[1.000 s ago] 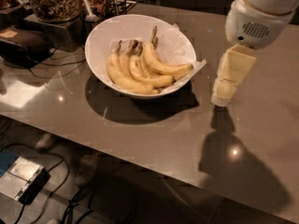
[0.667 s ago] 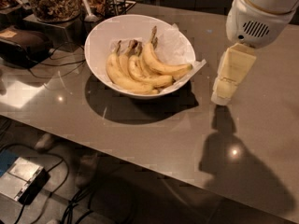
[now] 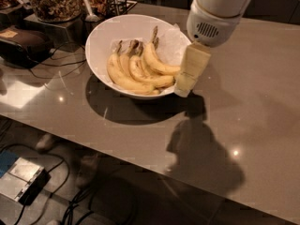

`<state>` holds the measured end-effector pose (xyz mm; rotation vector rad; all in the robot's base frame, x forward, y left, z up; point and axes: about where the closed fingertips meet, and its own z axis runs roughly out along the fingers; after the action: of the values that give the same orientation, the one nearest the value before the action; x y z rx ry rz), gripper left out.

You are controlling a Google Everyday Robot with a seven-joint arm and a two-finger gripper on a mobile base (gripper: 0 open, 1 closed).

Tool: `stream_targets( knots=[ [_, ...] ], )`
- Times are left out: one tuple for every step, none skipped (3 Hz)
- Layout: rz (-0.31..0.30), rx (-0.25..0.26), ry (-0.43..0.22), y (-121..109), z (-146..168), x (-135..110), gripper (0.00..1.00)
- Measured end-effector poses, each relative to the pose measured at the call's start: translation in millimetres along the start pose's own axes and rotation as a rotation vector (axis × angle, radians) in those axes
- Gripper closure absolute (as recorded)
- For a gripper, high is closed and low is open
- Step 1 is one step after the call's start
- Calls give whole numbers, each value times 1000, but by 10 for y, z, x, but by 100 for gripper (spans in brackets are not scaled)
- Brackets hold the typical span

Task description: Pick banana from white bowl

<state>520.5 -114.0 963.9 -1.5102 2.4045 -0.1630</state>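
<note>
The white bowl [image 3: 105, 36] stands on the grey-brown counter at the upper left of the camera view. Several yellow bananas lie in it, stems pointing to the back. The banana [image 3: 157, 63] is the strongly curved one on the right, with a long thin brown stem; its far end runs behind my gripper. My gripper [image 3: 183, 89] hangs from the white arm [image 3: 213, 18], its cream fingers pointing down at the bowl's right rim, right beside the banana's end. It holds nothing that I can see.
A glass jar of granola [image 3: 55, 1], a holder with utensils [image 3: 112, 3] and a black device with cables [image 3: 23, 42] stand behind and left of the bowl. The counter's front edge [image 3: 140, 165] runs diagonally; below it are floor cables and a small box [image 3: 21, 184].
My gripper has moved left from open counter to the bowl's right rim, next to the bananas. The bowl and the bananas have not moved.
</note>
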Motion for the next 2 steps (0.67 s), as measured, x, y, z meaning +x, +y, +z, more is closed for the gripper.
stream_targets(
  knots=[
    [5,10,2,-14,-2,-32,0],
    [42,-15,-22,-40,65,-113,0]
  ],
)
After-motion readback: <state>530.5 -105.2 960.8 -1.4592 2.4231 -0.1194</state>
